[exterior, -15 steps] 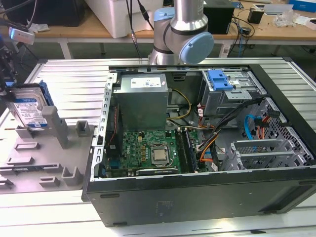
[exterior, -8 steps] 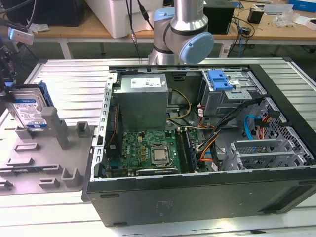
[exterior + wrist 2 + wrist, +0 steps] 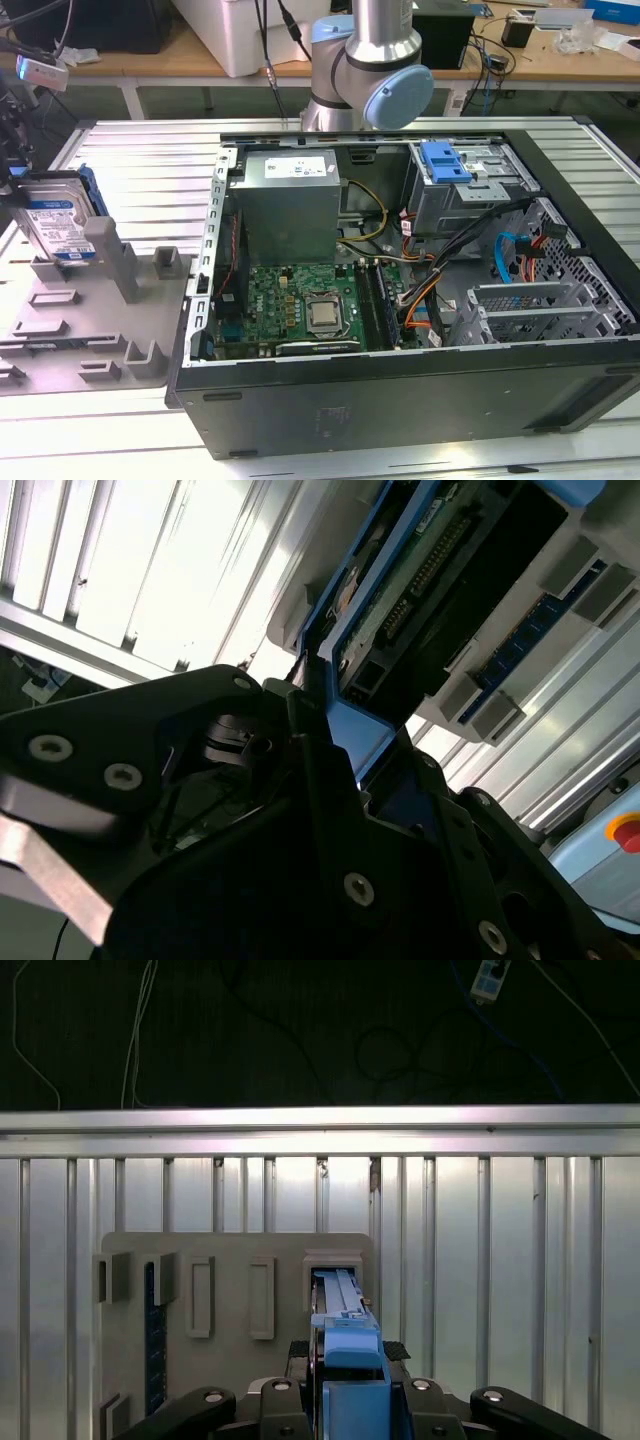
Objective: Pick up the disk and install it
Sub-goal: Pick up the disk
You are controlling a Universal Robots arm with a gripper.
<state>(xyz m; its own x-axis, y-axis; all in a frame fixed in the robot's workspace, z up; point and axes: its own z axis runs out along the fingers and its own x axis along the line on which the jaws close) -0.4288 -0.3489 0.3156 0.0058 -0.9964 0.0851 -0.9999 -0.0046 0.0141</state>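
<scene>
The disk [image 3: 55, 215] stands upright in a slot of the grey holder [image 3: 100, 320] at the exterior view's left, its white-and-blue label facing the camera and its blue caddy around the edge. My gripper [image 3: 14, 190] reaches in from the left edge of that view, right at the disk. In the first wrist view the disk [image 3: 336, 1295] runs edge-on from the holder's slot [image 3: 230, 1260] back between the fingers of my gripper [image 3: 346, 1352], which press on the blue caddy. The second wrist view shows the disk's circuit-board side [image 3: 430, 570], with my gripper [image 3: 340, 730] shut on the caddy's end.
The open computer case [image 3: 400, 420] lies on the slatted table to the right of the holder. Inside it are a grey power supply [image 3: 290, 200], the motherboard [image 3: 310, 310], loose cables and a bare blue bracket [image 3: 445, 160] on the drive bay. A red button [image 3: 625, 830] sits near the table edge.
</scene>
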